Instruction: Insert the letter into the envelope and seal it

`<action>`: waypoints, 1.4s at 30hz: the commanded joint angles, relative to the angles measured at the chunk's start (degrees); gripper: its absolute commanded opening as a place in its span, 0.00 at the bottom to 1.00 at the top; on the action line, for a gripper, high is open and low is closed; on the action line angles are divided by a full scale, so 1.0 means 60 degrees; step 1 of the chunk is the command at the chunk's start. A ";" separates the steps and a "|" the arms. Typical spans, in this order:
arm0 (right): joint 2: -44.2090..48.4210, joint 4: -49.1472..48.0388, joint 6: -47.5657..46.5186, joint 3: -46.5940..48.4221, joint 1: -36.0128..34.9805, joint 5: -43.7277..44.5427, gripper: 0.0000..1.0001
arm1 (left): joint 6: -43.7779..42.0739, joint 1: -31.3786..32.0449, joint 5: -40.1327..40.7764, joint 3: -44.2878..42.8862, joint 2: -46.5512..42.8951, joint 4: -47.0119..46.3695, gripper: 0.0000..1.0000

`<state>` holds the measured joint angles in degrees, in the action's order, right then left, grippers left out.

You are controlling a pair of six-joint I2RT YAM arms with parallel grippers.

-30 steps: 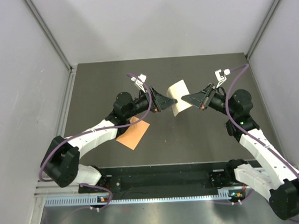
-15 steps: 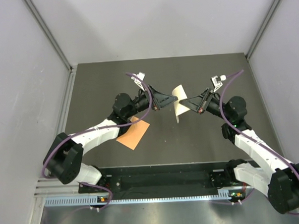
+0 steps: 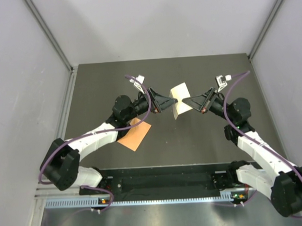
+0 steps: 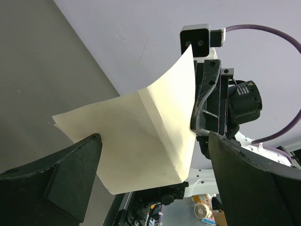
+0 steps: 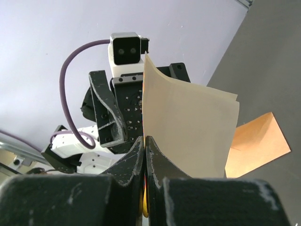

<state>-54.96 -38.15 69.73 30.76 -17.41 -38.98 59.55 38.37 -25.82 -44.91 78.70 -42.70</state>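
Envelope (image 3: 134, 135): flat on the table, near left, not yet filled. My left gripper (image 3: 167, 101): jaws wide apart, gripping nothing. Letter (image 3: 179, 100): creased, aloft at centre, clear of the envelope. My right gripper (image 5: 145, 139): pinched on the letter's edge. Outstanding, I judge: insertion, sealing.

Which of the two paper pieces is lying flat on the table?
The orange envelope lies flat. The cream letter is pinched up in the air by the right fingers.
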 commanded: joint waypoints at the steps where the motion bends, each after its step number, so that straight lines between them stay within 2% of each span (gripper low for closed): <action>1: -0.0083 -0.1299 0.0562 0.0030 -0.0101 0.0242 0.00 | -0.0052 0.0036 -0.0061 -0.0001 -0.0284 -0.0413 0.99; 9: -0.0844 -0.3000 0.1561 -0.0059 -0.0145 -0.0065 0.00 | -0.0111 0.0021 -0.0032 -0.0031 -0.0240 -0.0265 0.99; 15: -0.1299 -0.2708 0.1371 -0.0073 -0.0555 0.0198 0.00 | 0.0109 0.0021 -0.0208 -0.0074 -0.0284 -0.0662 0.99; 19: -0.1665 -0.3848 0.1823 -0.0191 -0.0716 0.0403 0.00 | 0.0255 0.0021 -0.0222 -0.0060 -0.0240 -0.0866 0.99; 23: -0.2016 -0.4202 0.2044 -0.0220 -0.0907 0.0505 0.00 | 0.0402 0.0036 -0.0252 -0.0045 -0.0255 -0.1057 0.98; 24: -0.2133 -0.4391 0.2132 -0.0264 -0.0907 0.0535 0.00 | 0.0417 0.0021 -0.0237 -0.0031 -0.0269 -0.1101 0.95; 25: -0.2192 -0.4582 0.2350 -0.0366 -0.0907 0.0593 0.00 | 0.0431 0.0036 -0.0223 0.0042 -0.0327 -0.1145 0.85; 28: -0.2310 -0.4804 0.2455 -0.0367 -0.0893 0.0608 0.00 | 0.0417 0.0036 -0.0004 0.0218 -0.0576 -0.1175 0.65; 31: -0.2237 -0.4687 0.2426 -0.0439 -0.0893 0.0696 0.00 | 0.0344 0.0036 0.0172 0.0364 -0.0884 -0.1072 0.55; 35: -0.2134 -0.4408 0.2308 -0.0425 -0.0907 0.0725 0.00 | 0.0358 0.0021 0.0349 0.0467 -0.1118 -0.1014 0.53; 38: -0.2119 -0.4321 0.2308 -0.0440 -0.0907 0.0725 0.00 | 0.0387 0.0036 0.0392 0.0526 -0.1177 -0.1043 0.47; 41: -0.2163 -0.4276 0.2323 -0.0411 -0.0965 0.0740 0.00 | 0.0475 0.0021 0.0349 0.0512 -0.1192 -0.1130 0.35; 42: -0.2149 -0.4320 0.2323 -0.0396 -0.1009 0.0755 0.00 | 0.0519 0.0036 0.0349 0.0512 -0.1178 -0.1189 0.26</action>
<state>-68.73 -61.28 83.83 28.05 -22.15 -35.38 62.08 38.37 -24.12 -42.17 73.21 -45.45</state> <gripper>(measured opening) 0.005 0.370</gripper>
